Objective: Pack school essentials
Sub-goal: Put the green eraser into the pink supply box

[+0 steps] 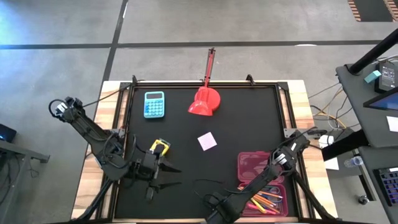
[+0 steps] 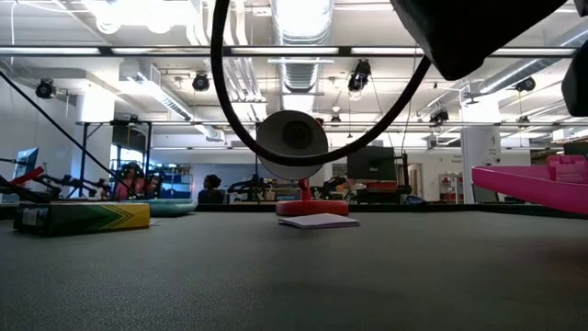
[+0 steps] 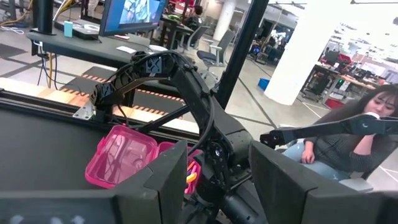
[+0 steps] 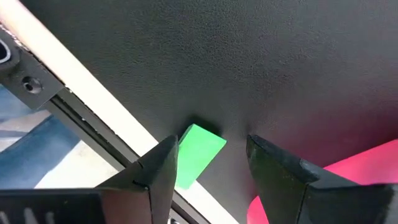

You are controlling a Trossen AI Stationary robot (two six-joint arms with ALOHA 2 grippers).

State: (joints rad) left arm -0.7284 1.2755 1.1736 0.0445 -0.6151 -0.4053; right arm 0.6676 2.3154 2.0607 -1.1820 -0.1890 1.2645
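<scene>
While both arms rest low at the near edge of the black table (image 1: 249, 124), the left gripper (image 1: 166, 175) has its fingers apart and holds nothing. The right gripper (image 1: 214, 200) also has its fingers apart, empty, beside the pink case (image 1: 254, 165). Pencils and pens (image 1: 267, 200) lie in the case's near half. The crayon box (image 1: 159, 147) lies near the left gripper, the pale pink note pad (image 1: 207, 140) in the middle.

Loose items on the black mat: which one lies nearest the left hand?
The yellow-green crayon box, right beside the left hand; the pale pink note pad, light-blue calculator and red domed object lie farther away.
</scene>
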